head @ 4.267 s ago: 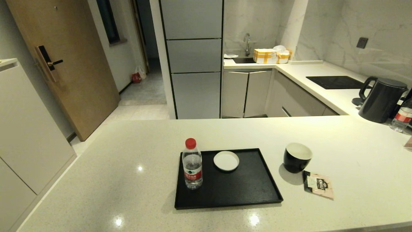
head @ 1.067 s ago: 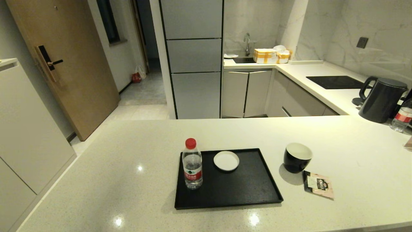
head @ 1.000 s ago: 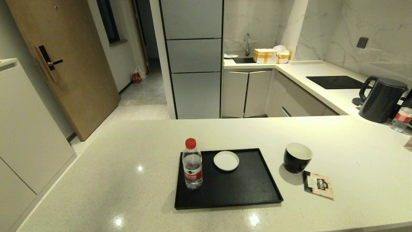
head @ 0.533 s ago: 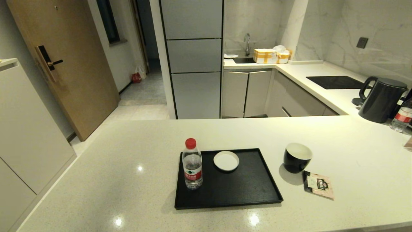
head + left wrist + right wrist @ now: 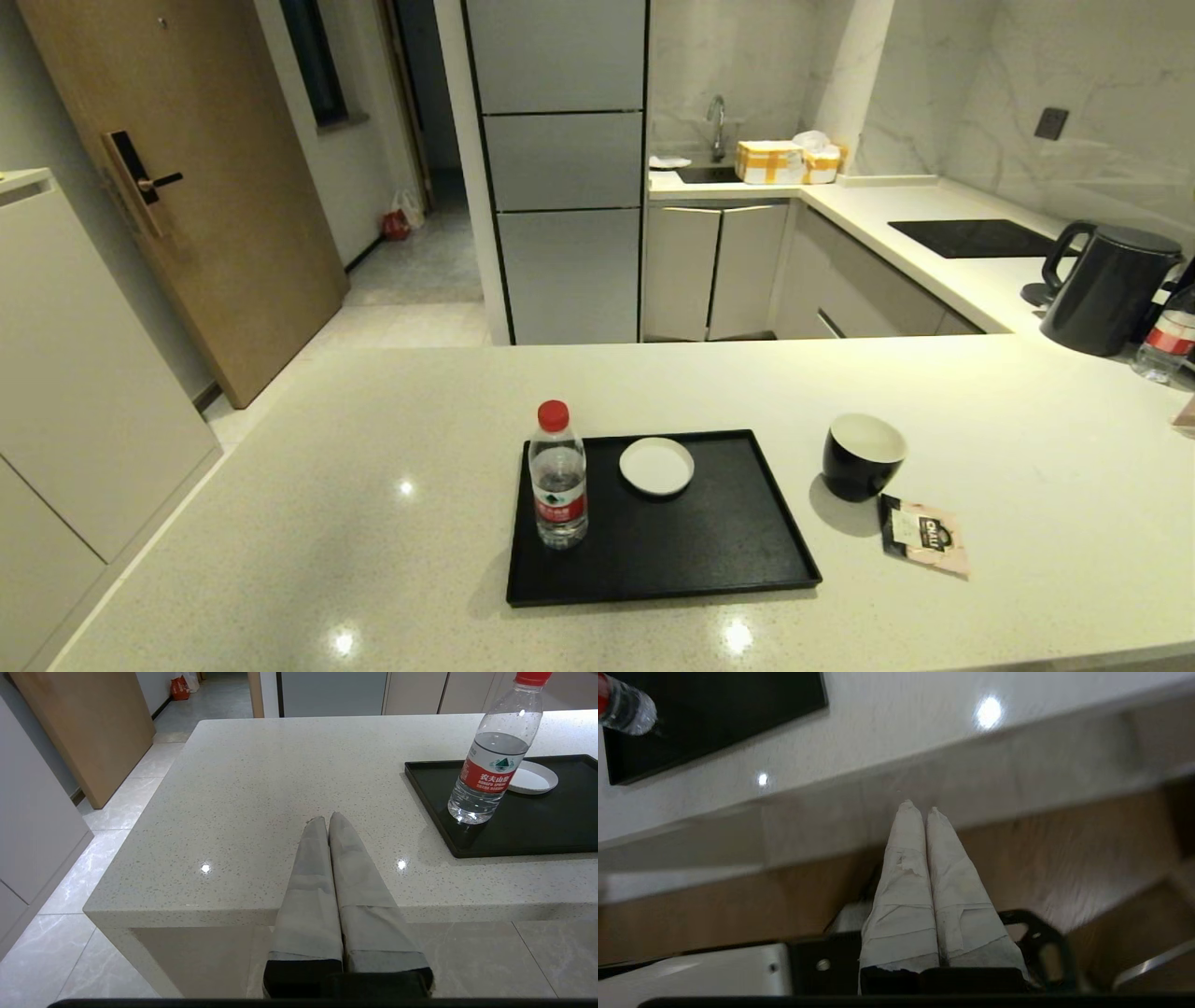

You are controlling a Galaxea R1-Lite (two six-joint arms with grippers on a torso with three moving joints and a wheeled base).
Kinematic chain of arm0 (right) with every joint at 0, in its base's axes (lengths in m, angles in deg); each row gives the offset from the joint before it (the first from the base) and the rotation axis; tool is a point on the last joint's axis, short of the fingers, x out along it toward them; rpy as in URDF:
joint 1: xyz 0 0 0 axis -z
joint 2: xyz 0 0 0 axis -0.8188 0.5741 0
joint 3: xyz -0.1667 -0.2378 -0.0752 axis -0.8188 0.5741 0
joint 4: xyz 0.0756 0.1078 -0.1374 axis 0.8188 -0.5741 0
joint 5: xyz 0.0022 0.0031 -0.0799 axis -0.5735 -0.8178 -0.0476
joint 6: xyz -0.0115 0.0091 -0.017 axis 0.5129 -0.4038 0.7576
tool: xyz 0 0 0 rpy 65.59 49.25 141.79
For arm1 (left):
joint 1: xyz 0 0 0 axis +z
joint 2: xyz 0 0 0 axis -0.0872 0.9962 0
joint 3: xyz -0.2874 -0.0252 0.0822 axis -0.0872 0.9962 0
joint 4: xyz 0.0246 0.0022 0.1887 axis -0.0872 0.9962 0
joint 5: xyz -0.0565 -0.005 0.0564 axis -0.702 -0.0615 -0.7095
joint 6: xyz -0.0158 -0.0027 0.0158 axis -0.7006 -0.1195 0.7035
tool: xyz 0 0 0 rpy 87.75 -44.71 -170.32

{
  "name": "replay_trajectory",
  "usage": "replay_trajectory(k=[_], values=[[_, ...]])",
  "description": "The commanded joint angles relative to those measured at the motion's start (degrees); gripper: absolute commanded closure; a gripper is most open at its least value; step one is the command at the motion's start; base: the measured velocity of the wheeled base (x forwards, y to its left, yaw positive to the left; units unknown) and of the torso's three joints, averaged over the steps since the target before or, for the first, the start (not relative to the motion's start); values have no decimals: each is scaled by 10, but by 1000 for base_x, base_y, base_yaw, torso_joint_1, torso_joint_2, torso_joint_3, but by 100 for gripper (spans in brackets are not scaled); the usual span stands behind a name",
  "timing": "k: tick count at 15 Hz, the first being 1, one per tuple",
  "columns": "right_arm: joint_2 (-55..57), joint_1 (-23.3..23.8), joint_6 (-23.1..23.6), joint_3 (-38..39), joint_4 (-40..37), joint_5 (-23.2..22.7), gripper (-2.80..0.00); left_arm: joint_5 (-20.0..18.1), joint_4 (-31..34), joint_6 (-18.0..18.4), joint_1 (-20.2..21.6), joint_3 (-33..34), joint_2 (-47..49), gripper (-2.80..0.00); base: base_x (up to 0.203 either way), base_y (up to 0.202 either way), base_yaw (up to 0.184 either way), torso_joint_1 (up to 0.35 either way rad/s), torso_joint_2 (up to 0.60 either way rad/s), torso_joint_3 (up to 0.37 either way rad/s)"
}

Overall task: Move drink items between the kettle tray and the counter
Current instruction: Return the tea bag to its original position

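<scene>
The black cup (image 5: 861,455) with a white inside stands upright on the cream counter (image 5: 373,485), just right of the black kettle tray (image 5: 709,551). The pink-and-black tea sachet (image 5: 922,534) lies flat on the counter in front of the cup, to its right. Neither arm shows in the head view. My left gripper (image 5: 327,820) is shut and empty, hovering over the counter's near edge, left of the tray (image 5: 537,826). My right gripper (image 5: 920,809) is shut and empty, out past the counter's front edge.
A water bottle (image 5: 557,474) with a red cap and a small white dish (image 5: 656,465) stand on the tray. A dark kettle (image 5: 1107,287) and another bottle (image 5: 1167,338) stand at the far right. A glossy hob panel (image 5: 971,238) lies on the back worktop.
</scene>
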Motion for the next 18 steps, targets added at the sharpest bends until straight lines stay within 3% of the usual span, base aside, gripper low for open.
replay_trajectory(k=[1, 5, 10, 11, 12, 18], values=[[204, 2, -20, -6, 43, -9, 0, 0, 0, 0, 0, 1, -1, 0, 0, 0, 0, 0, 0, 0], [395, 4, -58, -11, 206, -17, 0, 0, 0, 0, 0, 1, -1, 0, 0, 0, 0, 0, 0, 0], [538, 38, -79, -12, 377, -18, 0, 0, 0, 0, 0, 1, -1, 0, 0, 0, 0, 0, 0, 0], [544, 42, -80, -9, 385, -17, -111, 0, 0, 0, 0, 1, -1, 0, 0, 0, 0, 0, 0, 0], [546, 50, -81, -9, 385, -17, -280, 0, 0, 0, 0, 1, -1, 0, 0, 0, 0, 0, 0, 0], [602, 100, -73, -28, 389, -18, -280, 0, 0, 0, 0, 1, -1, 0, 0, 0, 0, 0, 0, 0]])
